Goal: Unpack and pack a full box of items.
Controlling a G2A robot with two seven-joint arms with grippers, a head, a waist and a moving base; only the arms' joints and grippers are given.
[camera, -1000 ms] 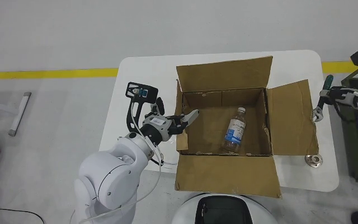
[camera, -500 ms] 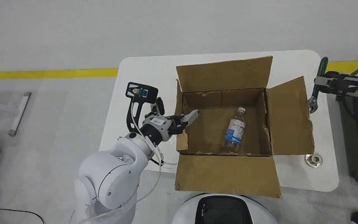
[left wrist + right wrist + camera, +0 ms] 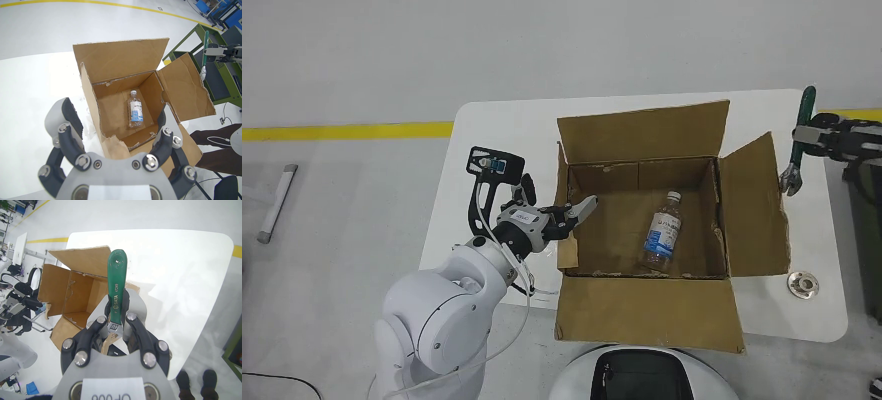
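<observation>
I'm seeing a plain brown cardboard box [image 3: 642,132], a clear bottle [image 3: 663,232] with white cap and blue-and-white label, a wrench [image 3: 117,275] with glossy green handle and silver head, the white table [image 3: 504,135], a yellow stripe [image 3: 342,130] on pale grey floor [image 3: 342,60].

Wrench [image 3: 116,281] head partly behind right gripper [image 3: 116,303]

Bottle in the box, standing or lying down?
Lying down: the bottle rests on its side on the box floor, cap visible at one end.
</observation>
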